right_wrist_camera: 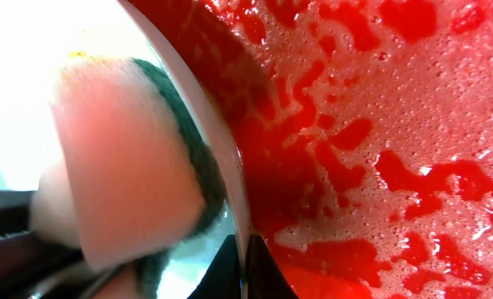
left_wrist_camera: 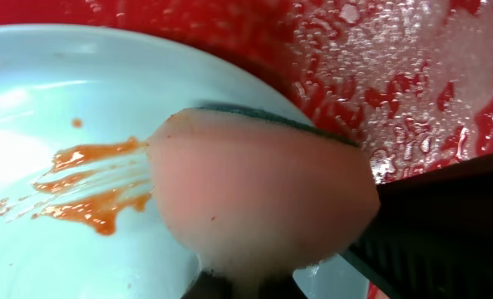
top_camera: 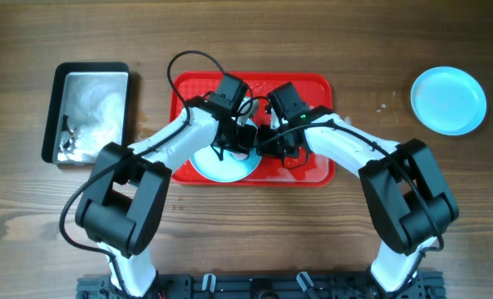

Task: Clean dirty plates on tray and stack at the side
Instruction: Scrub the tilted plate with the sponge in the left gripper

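**Sponge on a smeared plate at the near-left of the tray**

The red tray (top_camera: 313, 91) lies at 12 o'clock on the wooden table (top_camera: 30, 232), and its floor is wet with foam and droplets. One pale turquoise plate (top_camera: 225, 170) sits at the tray's 7 o'clock corner, its edge passing over the tray's near rim. It carries an orange-brown smear (left_wrist_camera: 96, 199).

The left gripper (top_camera: 236, 137) is clenched on a pink sponge (left_wrist_camera: 263, 191) with a dark green scouring face. The sponge rests on the plate just beside the smear, at its 3 o'clock in the left wrist view. The right gripper (top_camera: 273, 139) meets the same plate from the 3 o'clock side, its dark fingertips (right_wrist_camera: 223, 278) pinching the raised rim.

A second plate (top_camera: 448, 100), with no smears visible, lies on the bare table at 2 o'clock, well apart from the tray. A black-rimmed metal tin (top_camera: 96, 87) stands at 10 o'clock.
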